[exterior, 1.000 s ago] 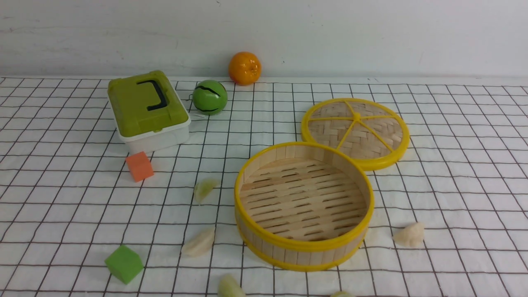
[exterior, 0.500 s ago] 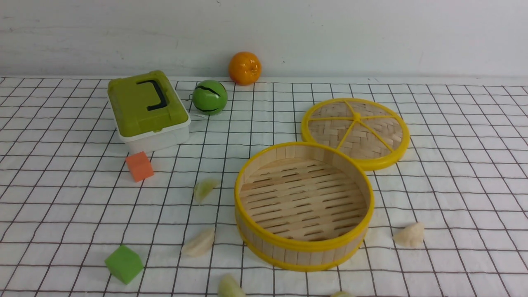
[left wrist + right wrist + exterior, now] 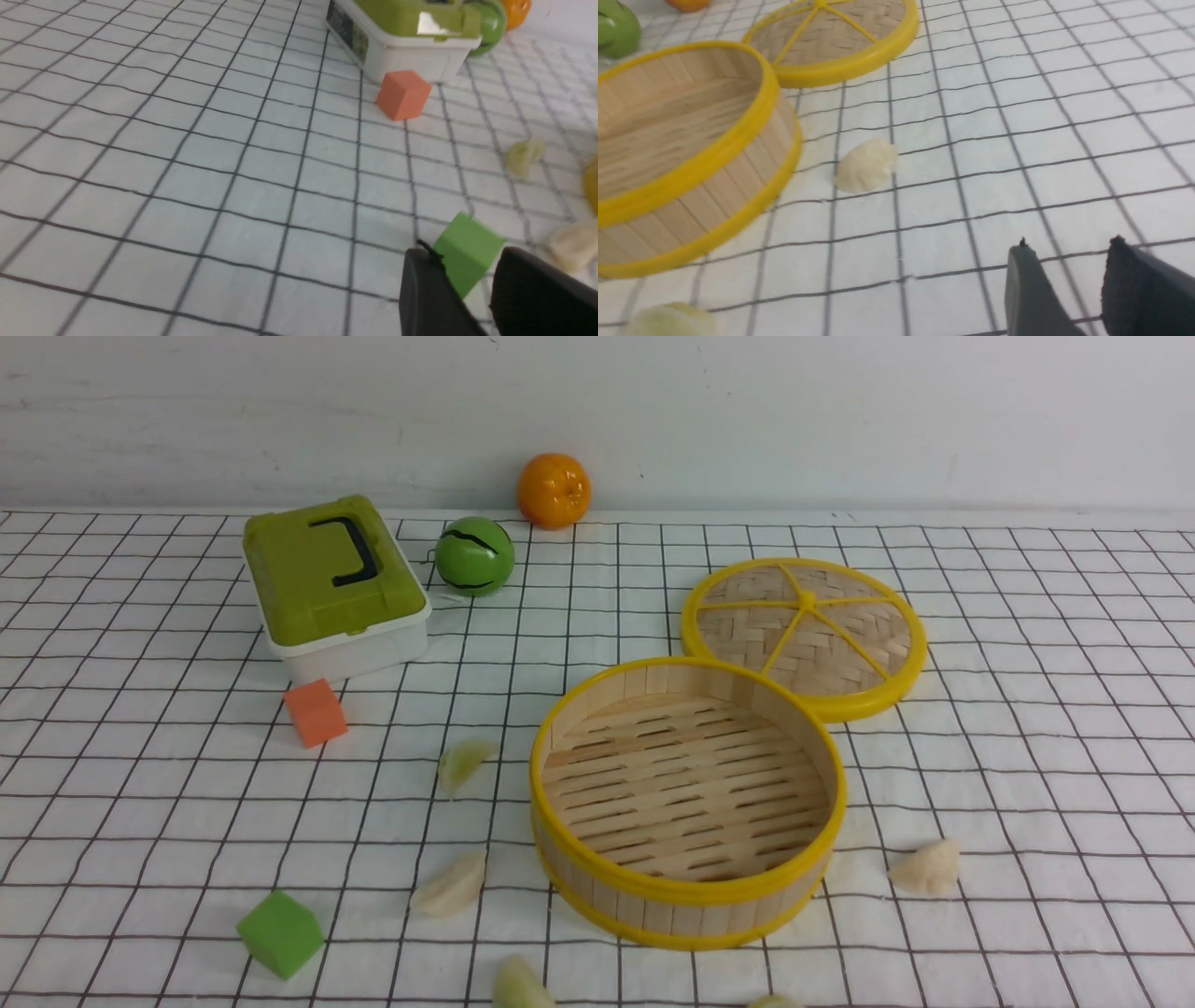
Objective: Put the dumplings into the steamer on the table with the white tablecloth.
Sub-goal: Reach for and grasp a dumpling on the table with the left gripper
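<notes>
With left fingers and right fingers parted and empty, dumplings loose round the bare steamer near the counter's front edge, could easily pinch the nearby green cube by mistake.

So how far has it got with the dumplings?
Nothing is done yet: the steamer is empty. Nothing is in hand either: the left claw and right claw are open and empty. Left to do: all five dumplings lie on the tablecloth around it.
</notes>
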Motion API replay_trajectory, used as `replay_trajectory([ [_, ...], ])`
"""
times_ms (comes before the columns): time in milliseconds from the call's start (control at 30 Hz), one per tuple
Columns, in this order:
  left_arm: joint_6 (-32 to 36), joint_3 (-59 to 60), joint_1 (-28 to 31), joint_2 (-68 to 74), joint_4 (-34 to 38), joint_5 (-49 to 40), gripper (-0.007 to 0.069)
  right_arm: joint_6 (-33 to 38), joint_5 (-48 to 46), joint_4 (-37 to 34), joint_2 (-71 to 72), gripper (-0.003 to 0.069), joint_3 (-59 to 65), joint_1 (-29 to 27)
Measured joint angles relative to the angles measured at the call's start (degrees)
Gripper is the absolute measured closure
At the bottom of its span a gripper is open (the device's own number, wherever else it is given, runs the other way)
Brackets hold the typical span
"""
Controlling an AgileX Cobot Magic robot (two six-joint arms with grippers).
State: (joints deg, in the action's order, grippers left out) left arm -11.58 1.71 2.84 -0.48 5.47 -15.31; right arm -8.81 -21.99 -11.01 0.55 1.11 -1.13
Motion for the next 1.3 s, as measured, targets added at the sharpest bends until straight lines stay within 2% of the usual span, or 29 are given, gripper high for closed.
replay_trajectory([
  [67,-6.2,0.0,0.0,0.0,12.5,2.9,0.0408,-3.3,-0.5,-12.4,0.0,0.0420,0.1,0.0],
  [167,-20.2,0.0,0.0,0.0,35.9,6.5,0.0406,-9.8,-1.3,-30.1,0.0,0.0420,0.4,0.0],
  [233,-26.4,0.0,0.0,0.0,47.8,8.7,0.0406,-11.6,-1.3,-37.5,0.0,0.0420,0.5,0.0],
  [333,-28.0,0.0,0.0,0.0,56.4,11.7,0.0406,-11.1,-1.1,-40.4,0.0,0.0420,0.5,0.0],
  [467,-24.6,0.0,0.0,0.0,59.8,13.1,0.0403,-7.8,-0.2,-40.7,0.0,0.0420,0.5,0.0],
  [633,-21.3,-0.1,0.0,0.0,60.2,9.1,0.0398,-6.4,0.4,-42.3,0.0,0.0420,0.5,0.0],
  [667,-18.5,-0.9,0.0,0.0,59.4,5.9,0.0398,-4.5,-0.5,-42.6,0.0,0.0423,0.1,0.0],
  [733,-10.5,-4.2,0.0,0.0,57.2,0.6,0.0397,-0.3,-3.2,-42.8,0.0,0.0428,-2.0,0.0],
  [767,-4.3,-6.5,0.0,0.0,55.8,-1.8,0.0396,3.6,-4.6,-42.8,0.0,0.0436,-3.8,0.0],
  [800,-3.2,-7.5,0.0,0.0,55.3,-2.7,0.0396,4.3,-5.0,-42.8,0.0,0.0441,-4.6,0.0],
  [833,7.1,-12.9,0.0,0.0,52.3,-6.5,0.0396,10.5,-6.5,-42.7,-0.2,0.0473,-9.0,0.0],
  [867,8.8,-13.4,0.0,0.1,52.0,-6.9,0.0396,11.8,-6.6,-42.5,-0.3,0.0484,-10.1,0.0],
  [900,13.5,-17.1,0.0,1.3,49.5,-8.8,0.0399,16.2,-7.3,-41.8,-2.4,0.0536,-14.8,0.0],
  [933,15.1,-19.7,0.0,3.2,47.6,-10.3,0.0405,18.6,-7.7,-40.9,-4.6,0.0568,-17.3,0.0],
  [1000,16.7,-22.1,0.0,5.7,45.2,-11.7,0.0421,20.7,-8.8,-39.5,-7.4,0.0618,-21.3,0.0],
  [1033,17.7,-26.0,0.0,10.6,40.6,-14.7,0.0452,23.5,-10.6,-37.1,-12.2,0.0662,-26.2,0.0],
  [1067,18.0,-28.5,0.0,13.8,37.4,-17.0,0.0480,25.3,-13.4,-34.5,-15.9,0.0675,-29.9,0.0],
  [1233,17.1,-39.8,-1.8,27.1,20.5,-31.5,0.0637,30.9,-31.6,-25.2,-33.6,0.0683,-47.0,0.0],
  [1300,15.8,-42.6,-3.6,30.7,15.7,-35.6,0.0636,31.3,-35.8,-23.5,-37.1,0.0683,-50.0,0.5],
])
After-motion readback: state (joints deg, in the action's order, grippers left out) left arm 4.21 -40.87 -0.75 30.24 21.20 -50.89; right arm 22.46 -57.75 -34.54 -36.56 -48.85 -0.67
